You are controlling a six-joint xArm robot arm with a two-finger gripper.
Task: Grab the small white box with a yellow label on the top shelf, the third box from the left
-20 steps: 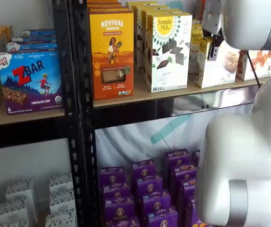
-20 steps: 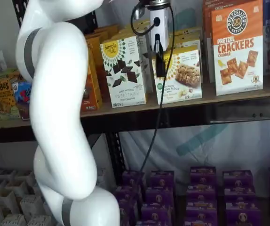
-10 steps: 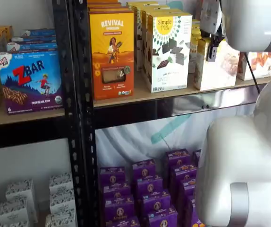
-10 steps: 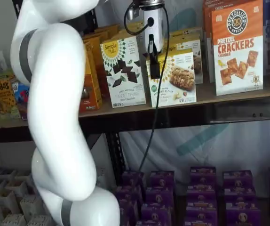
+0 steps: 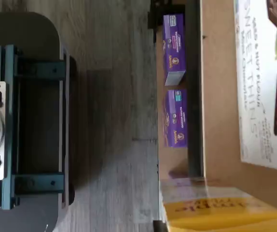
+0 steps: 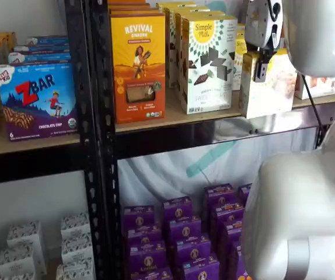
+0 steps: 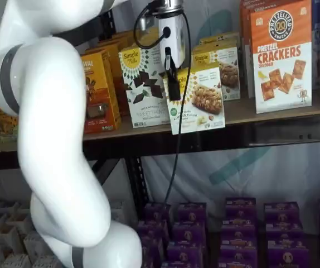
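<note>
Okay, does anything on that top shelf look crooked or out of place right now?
Yes: the small white box is off its row, tilted and overhanging the front edge of the top shelf, in front of the boxes behind it. The gripper is shut on it, so it looks mid-removal rather than knocked askew. The other boxes stand upright.

one small white box (image 7: 196, 100), two pretzel crackers boxes (image 7: 281, 56).
</note>
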